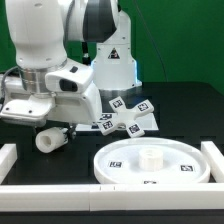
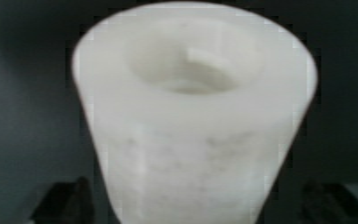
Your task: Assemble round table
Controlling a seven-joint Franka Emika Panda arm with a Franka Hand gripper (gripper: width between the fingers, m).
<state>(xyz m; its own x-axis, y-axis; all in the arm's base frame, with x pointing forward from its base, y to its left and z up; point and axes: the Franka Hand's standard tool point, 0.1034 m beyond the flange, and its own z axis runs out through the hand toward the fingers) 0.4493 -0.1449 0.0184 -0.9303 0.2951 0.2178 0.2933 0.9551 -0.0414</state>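
Note:
My gripper (image 1: 44,128) is opening around the short white cylindrical leg (image 1: 50,139), which lies sideways on the dark table at the exterior view's left. In the wrist view the leg (image 2: 194,120) fills the picture, its hollow end facing the camera, and my gripper's dark fingers (image 2: 60,202) stand open on both sides of it. The large rimmed round disc (image 1: 125,165) with its central hub (image 1: 150,157) lies at the front, right of the leg. The cross-shaped base (image 1: 127,115) with tags lies behind the disc, apart from the gripper.
White border rails stand at the exterior view's left (image 1: 8,160), right (image 1: 213,160) and along the front (image 1: 90,195). A white stand bearing a tag (image 1: 115,60) rises at the back behind the base. The arm's body fills the upper left.

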